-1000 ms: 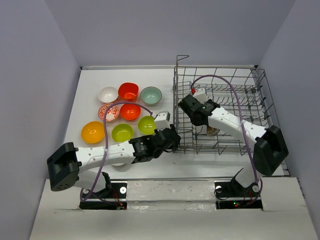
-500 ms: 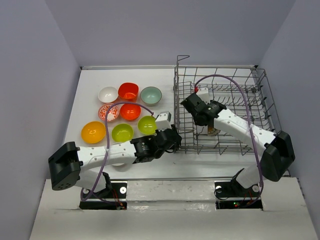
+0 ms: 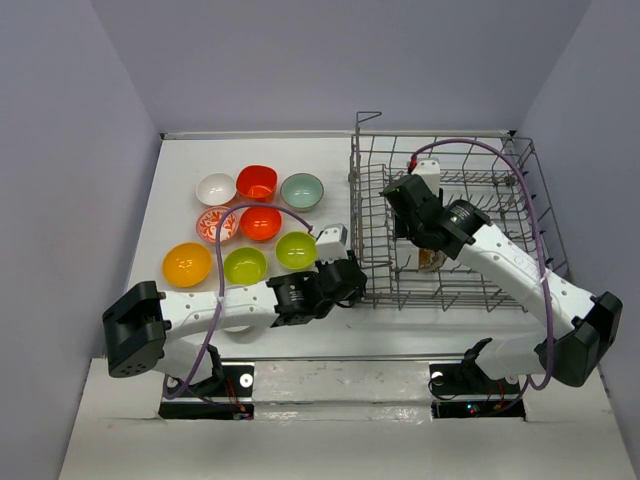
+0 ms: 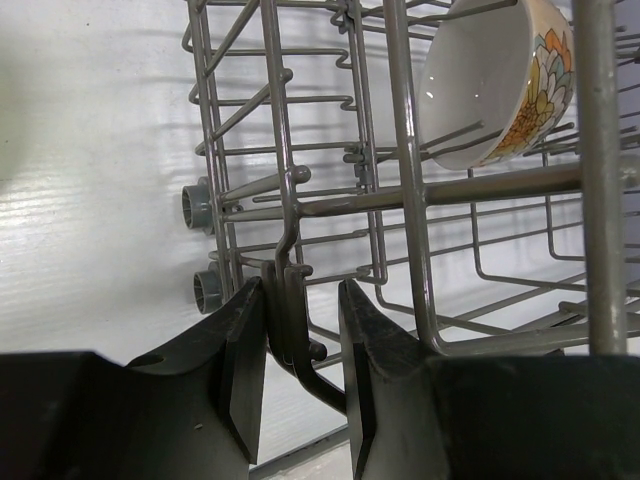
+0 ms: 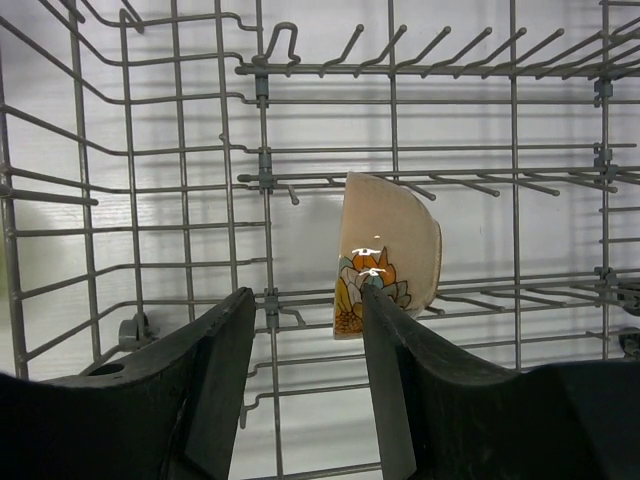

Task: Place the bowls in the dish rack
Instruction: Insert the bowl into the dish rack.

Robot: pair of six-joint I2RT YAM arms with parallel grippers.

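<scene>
The right gripper (image 5: 305, 310) has its fingers spread and empty over a floral white ceramic bowl (image 5: 385, 250) standing on edge inside the grey wire dish rack (image 5: 262, 180). The left gripper (image 4: 302, 300) loosely straddles a rack wire, fingers slightly apart. Best to rise clear of the tines, then fetch the glossy coloured bowls (image 3: 261, 223) left of the rack.

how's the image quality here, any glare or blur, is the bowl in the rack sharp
Top external: even, soft light, small highlights on the table bowls, dish rack clear. Left wrist: table very bright, nearly washed out; floral bowl sharp with a soft sheen; left gripper dark, little detail. Right wrist: two small glints on that bowl, dish rack crisp.
</scene>
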